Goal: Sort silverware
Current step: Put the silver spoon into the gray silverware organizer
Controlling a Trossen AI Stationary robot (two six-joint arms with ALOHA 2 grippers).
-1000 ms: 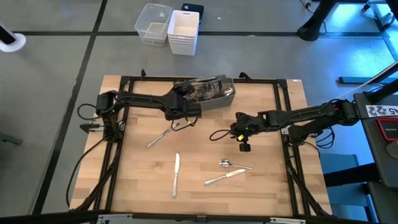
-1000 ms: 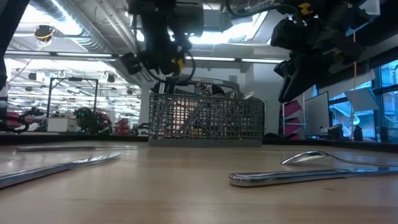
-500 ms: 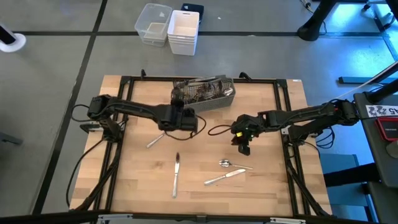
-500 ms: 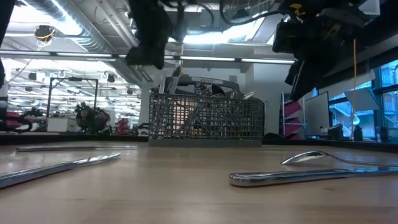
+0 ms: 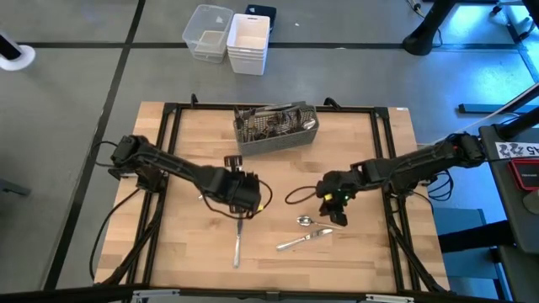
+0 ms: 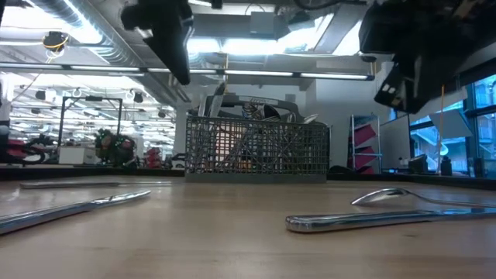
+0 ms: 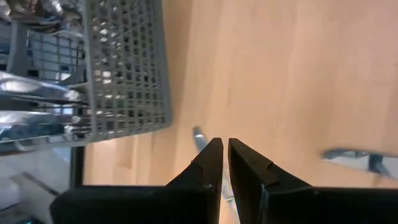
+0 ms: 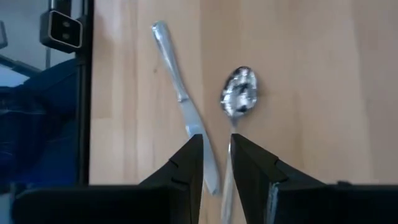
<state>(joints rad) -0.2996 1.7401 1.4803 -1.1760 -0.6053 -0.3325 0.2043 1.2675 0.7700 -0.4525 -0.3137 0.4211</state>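
Overhead, the wooden table (image 5: 194, 252) has bare board along its near edge and at its left and right margins inside the black frame (image 5: 165, 151). The grey mesh caddy (image 5: 275, 129) sits at the far edge, packed with silverware. Loose pieces lie mid-table: a knife (image 5: 237, 242) near the centre, a spoon (image 5: 308, 221) and a second knife (image 5: 303, 240) just beside each other to the right, and a third knife, mostly hidden under the left arm.

The left gripper (image 5: 242, 195) hangs over the upper end of the central knife; in its wrist view the fingers (image 7: 210, 163) stand nearly pressed together with only a slit between, holding nothing. The right gripper (image 5: 335, 202) hovers just beside the spoon, its fingers (image 8: 189, 158) slightly parted above the spoon's handle, not visibly touching it.
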